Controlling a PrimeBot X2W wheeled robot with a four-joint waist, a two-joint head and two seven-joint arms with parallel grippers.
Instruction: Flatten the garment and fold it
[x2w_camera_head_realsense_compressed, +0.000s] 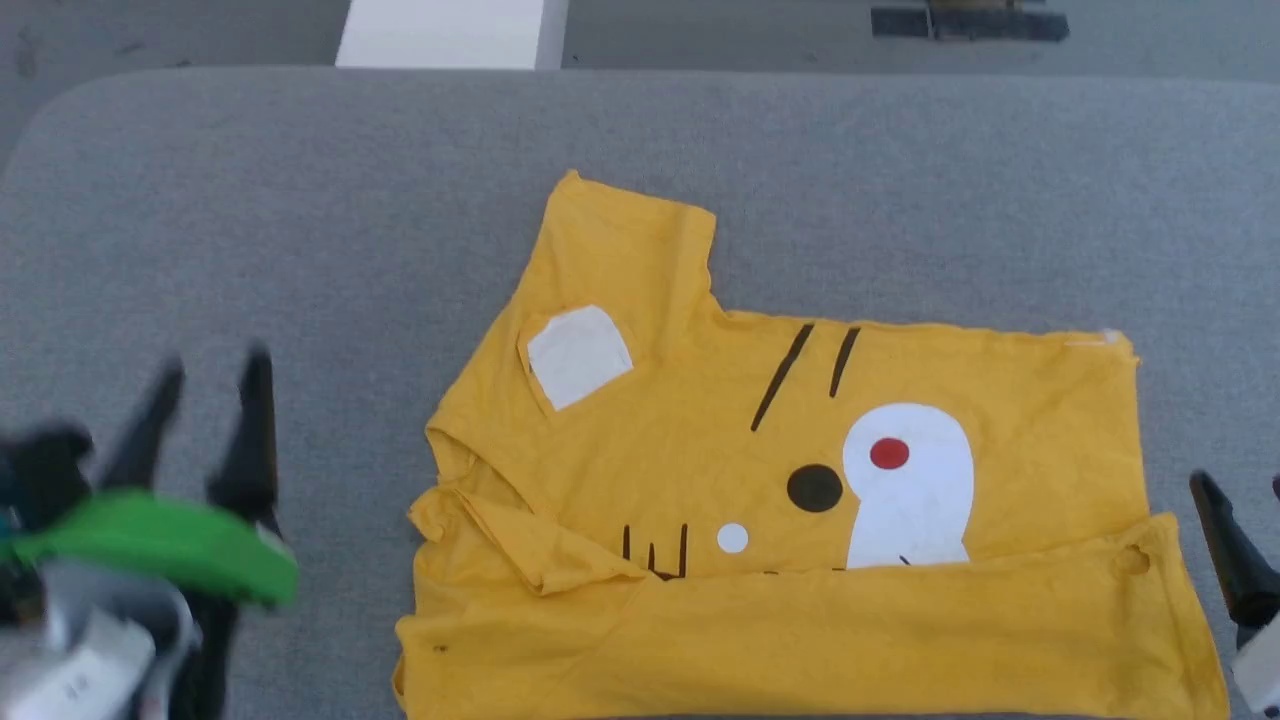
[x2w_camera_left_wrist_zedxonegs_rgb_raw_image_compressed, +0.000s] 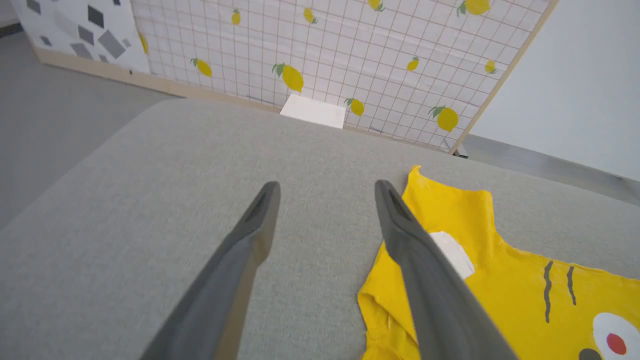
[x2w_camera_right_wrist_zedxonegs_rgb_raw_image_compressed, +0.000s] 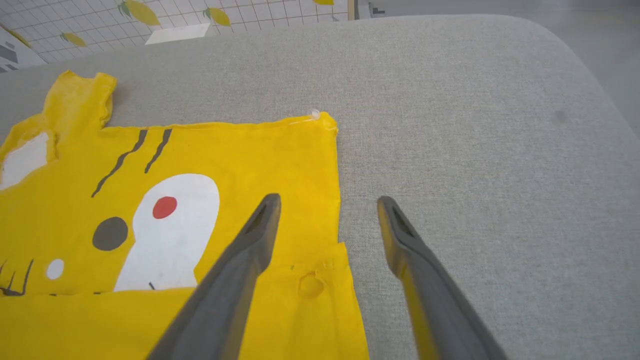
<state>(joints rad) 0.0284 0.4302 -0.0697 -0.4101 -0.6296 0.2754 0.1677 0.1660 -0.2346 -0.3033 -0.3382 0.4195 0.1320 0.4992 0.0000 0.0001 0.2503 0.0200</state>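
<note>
Both of the robot's hands stood wide and empty over the grey surface (x2w_camera_head_realsense_compressed: 300, 200), one at either end of a yellow shirt (x2w_camera_head_realsense_compressed: 800, 400) that lay flat with its long axis running from one hand across to the other. The left hand (x2w_camera_head_realsense_compressed: 214, 362) hung off the collar end. The shirt lay to its right with bare surface between them, and seen from its own wrist its right finger (x2w_camera_left_wrist_zedxonegs_rgb_raw_image_compressed: 425, 270) crossed in front of the crumpled sleeve (x2w_camera_head_realsense_compressed: 530, 545). The right hand (x2w_camera_right_wrist_zedxonegs_rgb_raw_image_compressed: 328, 201) sat much nearer, at the hem end, with its left finger (x2w_camera_right_wrist_zedxonegs_rgb_raw_image_compressed: 240, 270) over the shirt's corner and its other finger over bare surface.

The edge nearest the robot was folded up as a plain yellow band (x2w_camera_head_realsense_compressed: 850, 630) over the bottom of the printed face, so a first lengthwise fold appeared to be down. The far sleeve (x2w_camera_head_realsense_compressed: 630, 250) stuck out unfolded, ahead and to the right of the left hand. On that reading the next fold would turn on the two ends, and the right hand was the better placed.

The left hand was blurred in the head view, the right was cut off by the frame's edge, and the band's near edge ran out of the picture. Neither hand touched the cloth.
</note>
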